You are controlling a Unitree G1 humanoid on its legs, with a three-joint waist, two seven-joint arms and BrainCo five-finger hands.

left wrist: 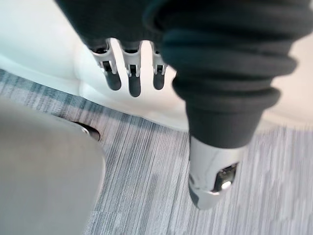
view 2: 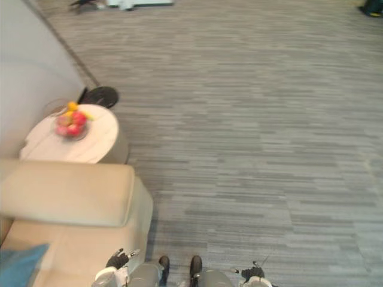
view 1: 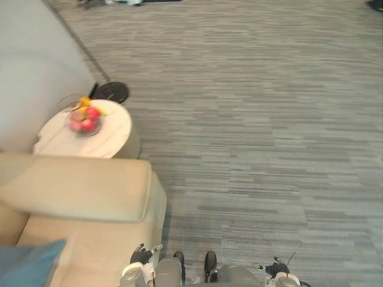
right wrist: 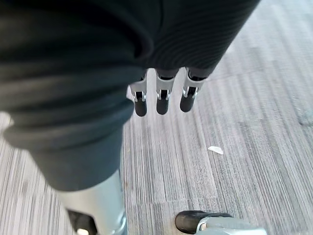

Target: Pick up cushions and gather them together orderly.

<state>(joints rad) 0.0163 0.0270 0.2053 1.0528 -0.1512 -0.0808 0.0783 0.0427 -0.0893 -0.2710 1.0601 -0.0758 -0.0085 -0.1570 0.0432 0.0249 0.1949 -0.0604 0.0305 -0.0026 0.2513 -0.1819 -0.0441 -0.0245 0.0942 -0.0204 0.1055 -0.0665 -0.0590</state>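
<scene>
The blue cushion (view 1: 27,263) is lying on the beige sofa (view 1: 90,239) at about nine o'clock from the left hand (view 1: 140,256), the nearer one; its long axis is cut off. Both the left hand and the right hand (view 1: 276,267) are hanging with fingers loosely straight, holding nothing. At eleven o'clock, a bowl (view 1: 84,121) on the round side table (view 1: 114,137) is holding fruit (view 1: 90,113).

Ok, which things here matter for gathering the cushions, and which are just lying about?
For the job: blue cushion, beige sofa under it, left robot hand, right robot hand, both open.
Just lying about: round side table, fruit bowl, black disc on the carpet.
</scene>
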